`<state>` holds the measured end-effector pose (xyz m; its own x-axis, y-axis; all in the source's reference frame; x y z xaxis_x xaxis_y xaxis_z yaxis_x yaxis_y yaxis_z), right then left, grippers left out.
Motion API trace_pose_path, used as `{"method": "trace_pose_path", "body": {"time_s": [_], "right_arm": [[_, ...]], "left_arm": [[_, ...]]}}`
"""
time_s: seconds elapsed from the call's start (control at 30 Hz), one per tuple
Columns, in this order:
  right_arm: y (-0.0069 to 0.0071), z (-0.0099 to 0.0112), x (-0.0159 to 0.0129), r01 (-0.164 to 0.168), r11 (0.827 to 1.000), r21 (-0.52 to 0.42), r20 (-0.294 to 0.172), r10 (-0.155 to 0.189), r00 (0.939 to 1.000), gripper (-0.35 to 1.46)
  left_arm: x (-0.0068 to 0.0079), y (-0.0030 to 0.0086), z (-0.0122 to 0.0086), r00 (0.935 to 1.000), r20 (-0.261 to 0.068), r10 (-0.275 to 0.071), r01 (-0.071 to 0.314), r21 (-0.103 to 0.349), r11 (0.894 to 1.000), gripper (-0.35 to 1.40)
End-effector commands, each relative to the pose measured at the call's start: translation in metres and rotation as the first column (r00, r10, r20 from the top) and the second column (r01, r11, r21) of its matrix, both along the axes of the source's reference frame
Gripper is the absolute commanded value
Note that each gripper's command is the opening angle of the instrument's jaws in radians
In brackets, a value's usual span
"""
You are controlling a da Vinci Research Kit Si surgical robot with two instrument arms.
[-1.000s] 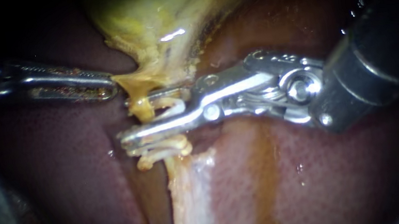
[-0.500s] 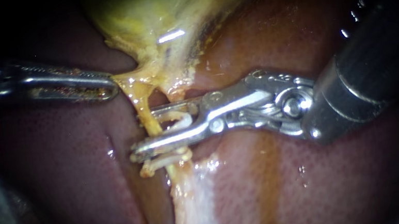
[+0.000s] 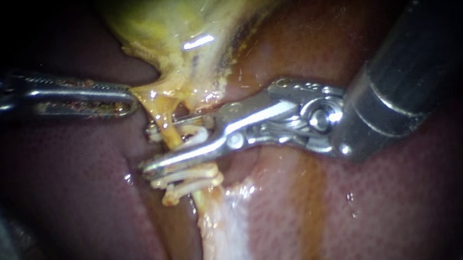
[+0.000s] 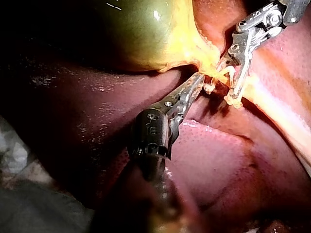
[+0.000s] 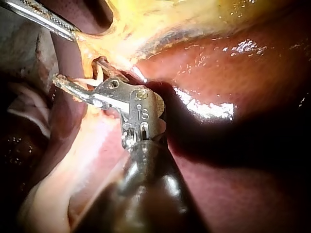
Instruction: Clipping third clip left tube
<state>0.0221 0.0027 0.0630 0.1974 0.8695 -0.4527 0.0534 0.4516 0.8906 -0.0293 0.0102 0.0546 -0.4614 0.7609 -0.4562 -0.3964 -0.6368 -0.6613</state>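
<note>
The thin yellow left tube runs down from the gallbladder neck. My right instrument comes in from the right with its jaws open, one on each side of the tube, and a white clip sits between them. Just below the lower jaw, white clips sit across the tube. My left instrument is shut on yellow tissue at the gallbladder neck and holds it to the left. The left wrist view shows that grip. The right wrist view shows the open jaws around the tube.
Dark red liver surrounds the site. A pale band of tissue runs down from the clips. The right instrument's dark shaft fills the upper right.
In the last half second the right instrument has slid left, so its open jaws reach further across the tube. The left instrument has held still with its grip.
</note>
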Motion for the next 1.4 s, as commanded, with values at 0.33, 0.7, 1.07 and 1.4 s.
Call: {"method": "trace_pose_path", "body": {"time_s": [0.33,0.7,1.07,1.4], "right_arm": [[0.0010,-0.0012,0.0006,-0.030,0.999,0.017,-0.049,0.031,0.9983,0.50],[0.0024,-0.0066,-0.0002,-0.002,0.998,0.057,-0.123,0.009,0.9924,0.48],[0.0031,-0.0104,-0.0003,0.057,0.994,0.090,-0.242,-0.033,0.9696,0.43],[0.0027,-0.0097,0.0004,0.046,0.995,0.091,-0.253,-0.022,0.9672,0.42]], "left_arm": [[0.0001,0.0000,0.0000,1.0000,0.000,0.000,0.000,0.000,1.000,-0.35],[0.0003,0.0001,0.0002,1.0000,-0.001,0.000,0.000,-0.002,1.000,-0.35],[0.0004,0.0002,0.0002,1.0000,-0.001,0.000,0.000,-0.002,1.000,-0.35],[0.0003,0.0002,0.0003,1.0000,-0.001,0.000,0.000,-0.002,1.000,-0.35]]}}
